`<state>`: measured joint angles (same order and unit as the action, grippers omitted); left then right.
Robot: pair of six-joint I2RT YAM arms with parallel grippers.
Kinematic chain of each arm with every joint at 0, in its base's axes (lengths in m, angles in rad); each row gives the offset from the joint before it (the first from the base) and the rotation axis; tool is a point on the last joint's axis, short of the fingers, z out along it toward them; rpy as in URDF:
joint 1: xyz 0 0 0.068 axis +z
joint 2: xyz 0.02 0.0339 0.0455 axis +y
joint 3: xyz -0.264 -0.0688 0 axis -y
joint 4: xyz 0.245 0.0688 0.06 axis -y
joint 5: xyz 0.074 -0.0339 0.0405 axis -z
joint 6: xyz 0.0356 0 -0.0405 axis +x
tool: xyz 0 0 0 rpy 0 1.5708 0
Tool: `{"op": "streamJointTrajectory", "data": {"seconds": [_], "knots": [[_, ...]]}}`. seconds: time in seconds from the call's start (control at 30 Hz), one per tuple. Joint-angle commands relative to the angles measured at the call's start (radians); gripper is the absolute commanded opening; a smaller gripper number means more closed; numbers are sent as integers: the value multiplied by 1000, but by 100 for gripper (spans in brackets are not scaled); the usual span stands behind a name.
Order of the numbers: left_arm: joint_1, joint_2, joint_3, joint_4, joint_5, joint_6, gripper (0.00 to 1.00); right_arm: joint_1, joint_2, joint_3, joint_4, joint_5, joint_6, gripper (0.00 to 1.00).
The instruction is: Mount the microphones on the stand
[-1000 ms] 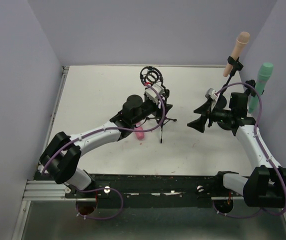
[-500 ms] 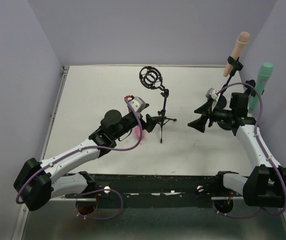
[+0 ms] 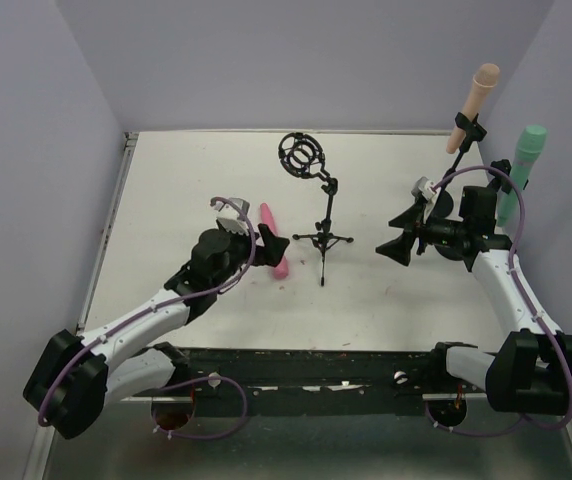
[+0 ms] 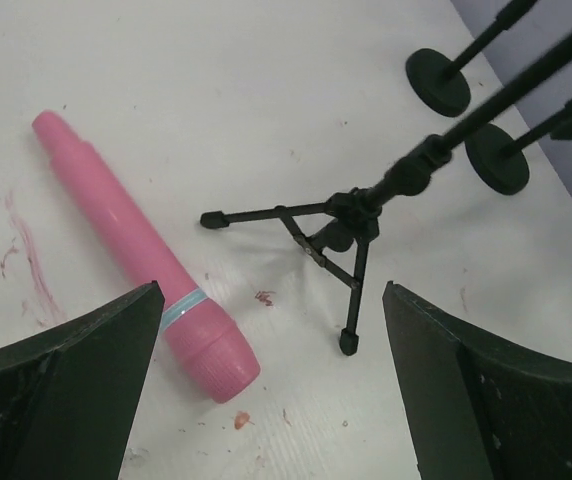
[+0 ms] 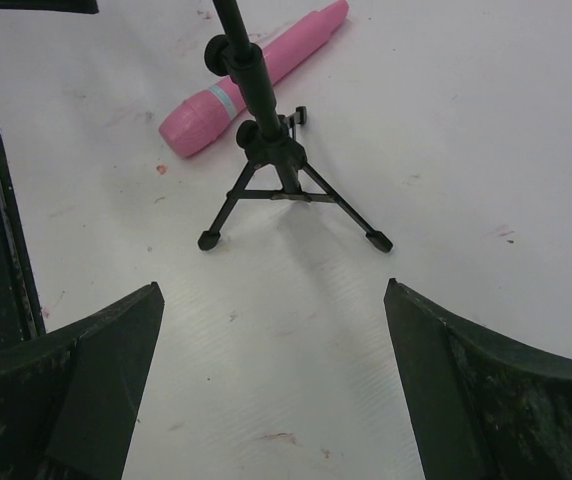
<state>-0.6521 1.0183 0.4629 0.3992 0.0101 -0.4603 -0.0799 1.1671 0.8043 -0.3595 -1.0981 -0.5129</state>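
1. Lying loose at nine o'clock of the tripod stand [image 3: 323, 215], unmounted: pink microphone [image 3: 273, 243].
2. Clipped up at two o'clock: peach microphone [image 3: 473, 100], teal microphone [image 3: 524, 165].
3. Gaping wide, empty: left gripper [image 4: 271, 290], right gripper [image 5: 271, 290].

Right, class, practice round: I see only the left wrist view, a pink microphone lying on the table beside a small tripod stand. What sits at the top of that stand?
Observer: The tripod stand ends in a black ring-shaped shock mount, and nothing is in it.
Operator: Where are the other microphones?
Observer: The peach microphone is held tilted in a black clip at the far right.
Operator: And the third?
Observer: The teal-green microphone stands nearly upright just right of the peach one.
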Motion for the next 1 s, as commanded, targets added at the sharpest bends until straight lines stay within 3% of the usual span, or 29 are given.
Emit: {"op": "streamJointTrajectory", "data": {"seconds": [0.0, 0.2, 0.4, 0.47, 0.5, 0.57, 0.67, 0.7, 0.97], "knots": [[29, 106, 127, -276, -119, -319, 99, -8, 6, -13, 7, -26, -18, 100], [29, 377, 512, -872, -307, -457, 95, -9, 5, -10, 5, -29, -16, 100], [19, 644, 787, -1164, -384, -468, 95, -9, 2, -10, 4, -29, -16, 100], [12, 701, 827, -1180, -389, -462, 94, -11, 0, -7, 4, -32, -16, 100], [12, 721, 838, -1171, -383, -450, 86, -9, 0, -8, 2, -32, -16, 100], [12, 752, 852, -1157, -360, -448, 85, -12, 0, -7, 2, -32, -16, 100], [11, 784, 858, -1128, -332, -445, 77, -11, -1, -5, 1, -31, -16, 100], [12, 798, 859, -1111, -319, -439, 70, -12, -3, -7, -1, -31, -19, 100], [12, 824, 824, -1057, -279, -443, 70, -11, -4, -7, -4, -32, -22, 100]]}}
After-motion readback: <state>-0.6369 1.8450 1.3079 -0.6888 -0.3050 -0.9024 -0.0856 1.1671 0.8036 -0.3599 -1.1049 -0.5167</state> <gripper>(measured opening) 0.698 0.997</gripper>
